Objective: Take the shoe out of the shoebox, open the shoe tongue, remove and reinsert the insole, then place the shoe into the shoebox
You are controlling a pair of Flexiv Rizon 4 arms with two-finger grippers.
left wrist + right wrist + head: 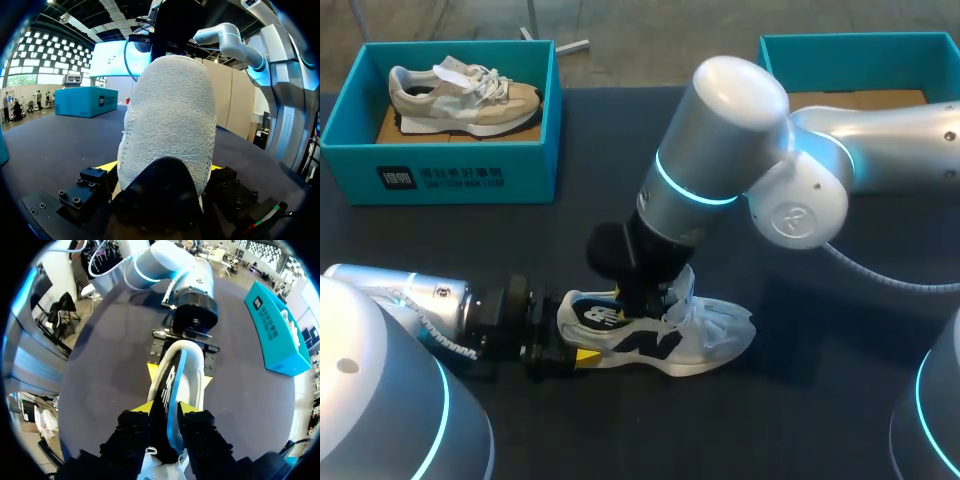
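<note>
A white shoe (700, 335) with a black side mark lies on the dark table, heel toward my left arm. My left gripper (570, 347) has its yellow-tipped fingers (152, 371) against both sides of the heel (167, 125), standing wide apart. My right gripper (165, 409) comes down over the shoe's opening. Its two yellow tips press on either side of the black, blue-edged insole (170, 390), which lies tilted inside the shoe. In the head view the right fingers show below the wrist (640, 270).
A teal shoebox (445, 170) at the back left holds a beige shoe (465, 95). A second teal box (850, 60) stands at the back right, behind my right arm. Bare dark table lies in front of and to the right of the shoe.
</note>
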